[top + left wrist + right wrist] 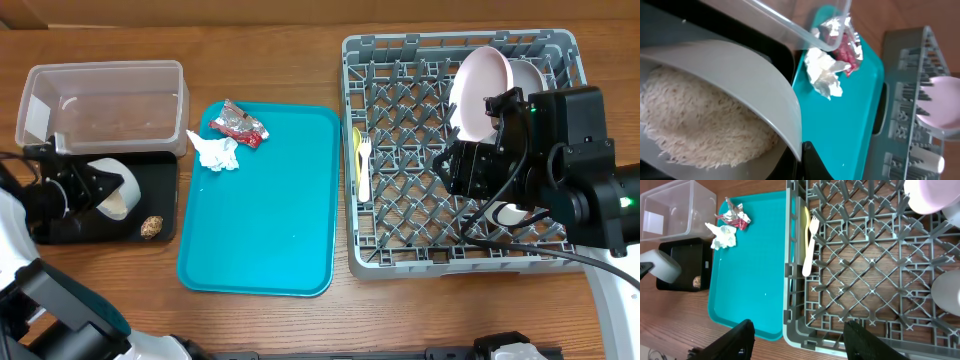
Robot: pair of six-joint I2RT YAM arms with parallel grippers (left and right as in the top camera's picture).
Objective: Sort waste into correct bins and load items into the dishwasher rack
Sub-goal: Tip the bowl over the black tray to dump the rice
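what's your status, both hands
Left hand shut on bowl, rice inside, tilted over black tray. Right hand open above rack. Napkin, wrapper on teal tray.

Plastic, paper, foil and wood, as we see them

We see a table of brown wood with visible grain and a light sheen. At the far left the clear tub is smooth transparent plastic, and the black tray near it is matt. The teal tray is smooth plastic, faintly glossy. The napkin looks like crumpled matt paper, and the red wrapper is shiny creased foil. The grey rack is dull moulded plastic. The pink plate and small white bowl look smooth, and the rice is matt and grainy.
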